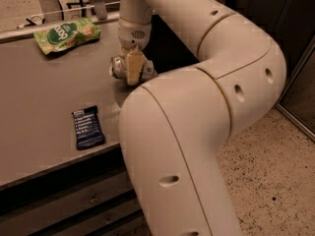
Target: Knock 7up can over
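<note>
The 7up can (117, 67) is silver, tipped on its side with its top facing left, just above or on the grey table (44, 92) near its right edge. My gripper (132, 75) comes straight down from the white arm and is opening around the can's middle. One yellowish finger (134, 65) crosses the front of the can; the other is hidden behind it. The can's right end shows beside the arm's big elbow link.
A flat green snack bag (67, 33) lies at the table's far left. A dark blue wrapped bar (87, 127) lies near the front edge. My arm's large white links (197, 107) fill the right foreground. Speckled floor is at the right.
</note>
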You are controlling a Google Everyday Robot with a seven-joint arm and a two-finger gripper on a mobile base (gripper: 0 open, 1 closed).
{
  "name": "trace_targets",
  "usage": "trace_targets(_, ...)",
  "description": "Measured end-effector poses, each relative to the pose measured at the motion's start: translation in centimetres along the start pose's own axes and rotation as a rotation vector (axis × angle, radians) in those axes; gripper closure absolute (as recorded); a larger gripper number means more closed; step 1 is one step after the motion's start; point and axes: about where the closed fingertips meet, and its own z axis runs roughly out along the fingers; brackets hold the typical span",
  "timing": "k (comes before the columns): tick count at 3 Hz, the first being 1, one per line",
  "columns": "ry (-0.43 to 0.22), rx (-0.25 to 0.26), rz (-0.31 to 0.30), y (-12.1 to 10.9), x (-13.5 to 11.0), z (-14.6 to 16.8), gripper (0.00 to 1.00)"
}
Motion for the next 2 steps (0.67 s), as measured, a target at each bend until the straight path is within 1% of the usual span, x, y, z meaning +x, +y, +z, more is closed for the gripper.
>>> trace_targets(1, -0.001, -0.034, -0.003, 0.99, 0.26, 0.86, 0.00)
trace_targets(2, 0.001, -0.057, -0.005, 1.76, 0.42, 1.42, 0.00)
